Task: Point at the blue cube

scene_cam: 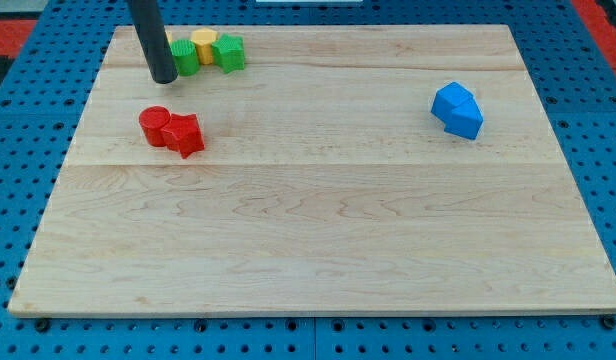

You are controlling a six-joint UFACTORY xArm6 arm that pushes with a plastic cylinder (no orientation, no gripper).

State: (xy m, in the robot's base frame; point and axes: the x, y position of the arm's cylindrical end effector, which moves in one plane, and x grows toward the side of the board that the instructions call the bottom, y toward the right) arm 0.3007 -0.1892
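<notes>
Camera view shows the blue cube (457, 110), a faceted bright-blue block, far right on the wooden board (318, 240). My tip (163, 78) holds nothing, far left beside the green blocks (208, 54), well apart.

The rod (151, 38) above my tip (163, 78) is cut off by the view's top edge. It hides part of the green block (186, 57) just right of my tip.
</notes>
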